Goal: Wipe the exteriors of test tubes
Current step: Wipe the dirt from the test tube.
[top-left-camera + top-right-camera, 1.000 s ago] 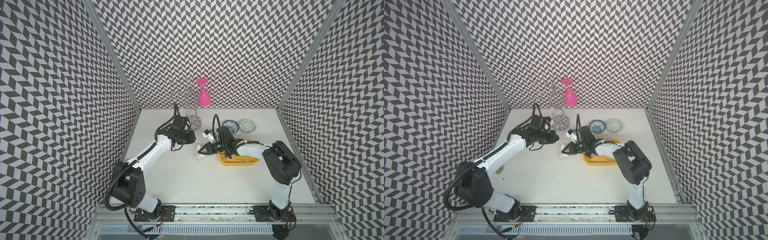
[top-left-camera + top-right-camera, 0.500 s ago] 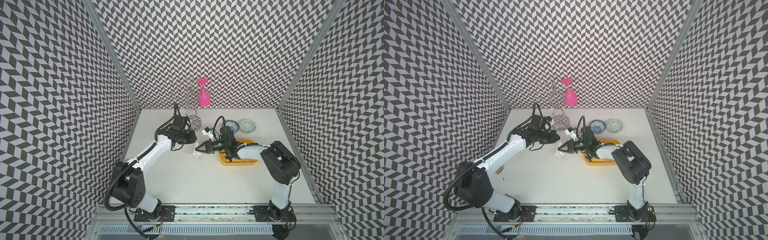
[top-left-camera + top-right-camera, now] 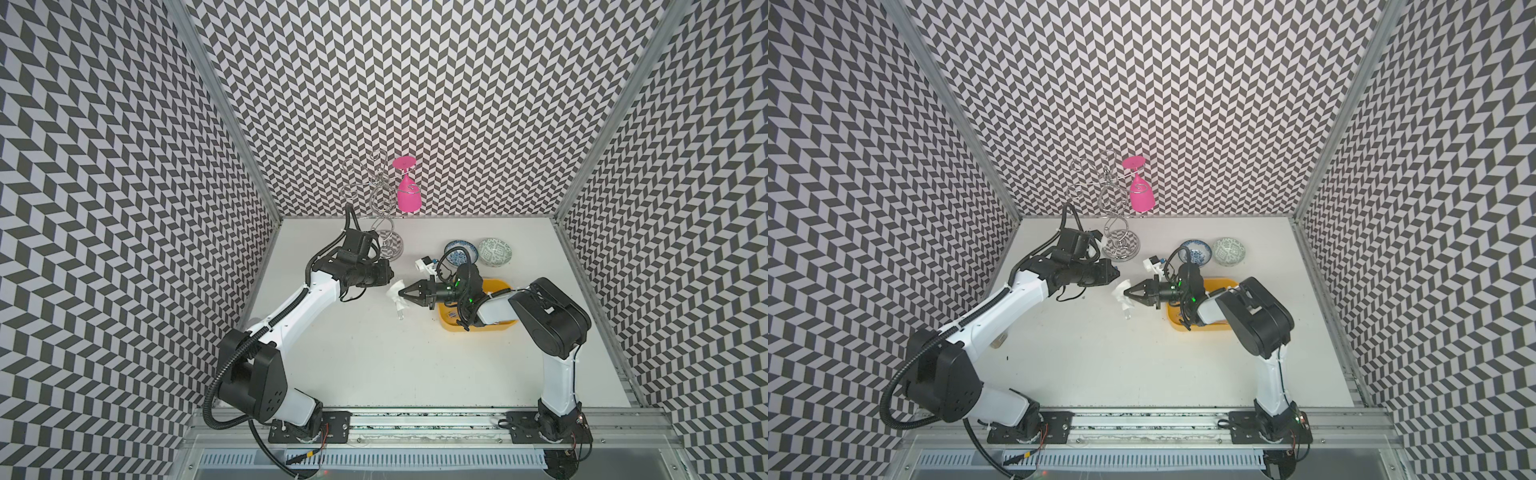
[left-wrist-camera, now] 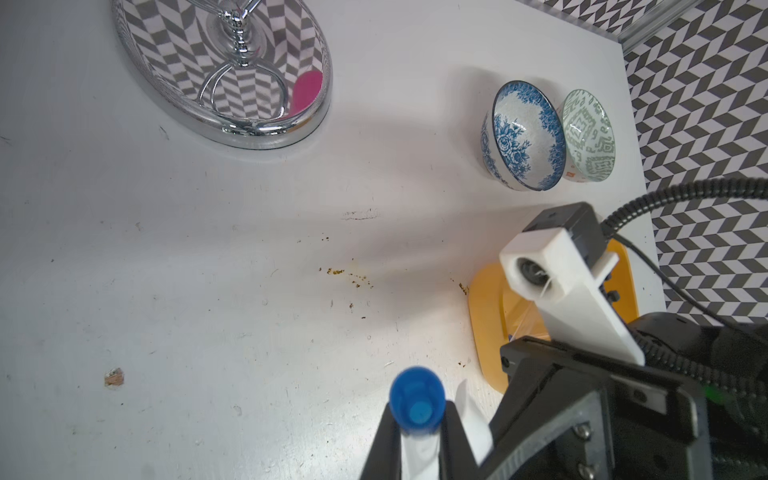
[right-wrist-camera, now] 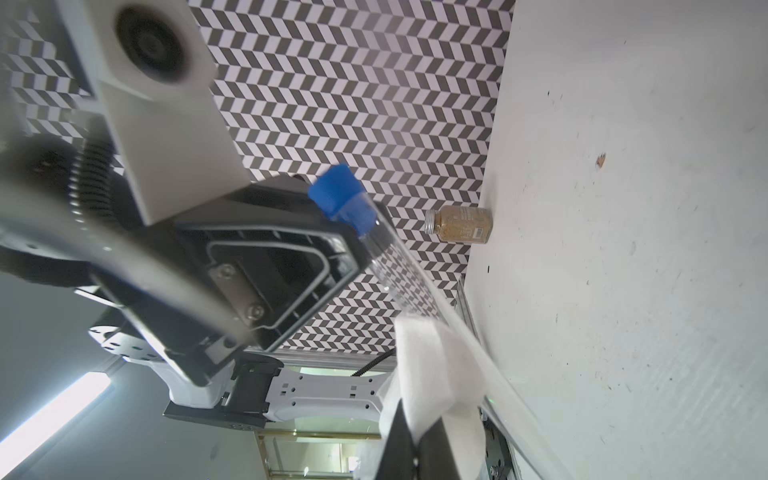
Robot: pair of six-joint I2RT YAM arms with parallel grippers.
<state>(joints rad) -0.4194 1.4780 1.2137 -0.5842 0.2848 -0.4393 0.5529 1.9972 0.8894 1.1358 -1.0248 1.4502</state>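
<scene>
Front table [image 3: 374, 365] open — bowls [image 3: 494, 251], yellow tray [image 3: 457, 327] crowd right.

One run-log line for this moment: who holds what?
left gripper: shut on test tube | right gripper: shut on tissue | tissue: against test tube

White table [image 3: 374, 365] (crumbs [image 4: 335, 271], seemingly) carries rack [image 3: 390, 249], blue bowl [image 3: 460, 251], green bowl [image 3: 494, 251], tray [image 3: 453, 327], jar [image 5: 459, 224].

a robotics lab cell: chevron-patterned walls [image 3: 415, 83] enclose a white table [image 3: 374, 353], an aluminium rail [image 3: 424, 424] along its near edge.
</scene>
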